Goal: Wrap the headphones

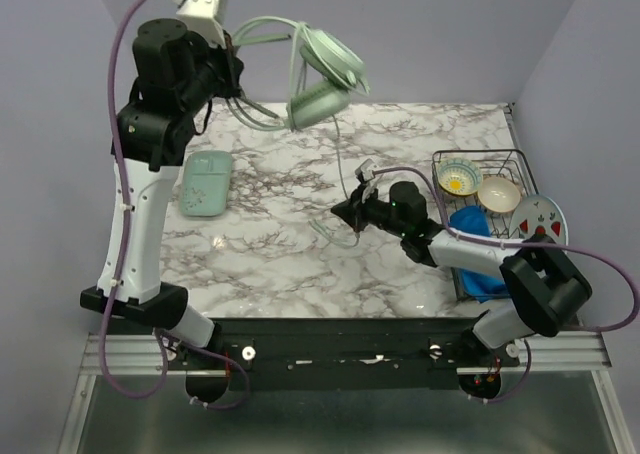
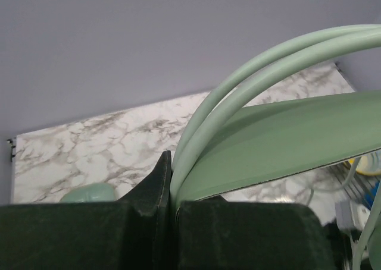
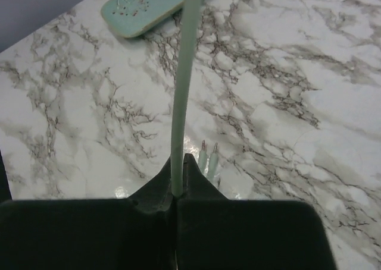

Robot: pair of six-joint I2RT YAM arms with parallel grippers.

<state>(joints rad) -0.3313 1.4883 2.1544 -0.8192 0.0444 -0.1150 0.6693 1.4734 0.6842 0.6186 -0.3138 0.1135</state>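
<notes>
**Headband clamped high, cable pinched low**

On the left, your left gripper (image 1: 236, 46) is raised well above the far edge of the table (image 1: 270, 259). Its fingers are closed tight on the arched headband, which the left wrist view shows as two smooth, rounded rails running into the seam between the jaws. Below it, the flat rounded-rectangle case (image 1: 205, 182) lies on the marble, apart from everything else.

The headphones (image 1: 325, 72) hang in the air from that grip, their two round cups tilted and close together. They are matte mint plastic, hard and slick, so the hold likely relies on squeeze more than friction. Avoid jerking the left wrist.

From the cups the cable (image 1: 343, 164) drops thin and nearly straight to your right gripper (image 1: 352, 217), low over the middle of the table. Its fingers are shut on the cord with no gap showing. The loose tail lies on the marble just beside them.

To wrap well, keep a light, even tension on that span. Carry the right gripper around the headband or cups in wide loops, and hold the left one steady as the post. The cord looks limp and smooth, so I'd expect slack loops to slide off.

On the far right a wire rack (image 1: 520, 156) stands close to your right arm. Swing clear of it.
</notes>
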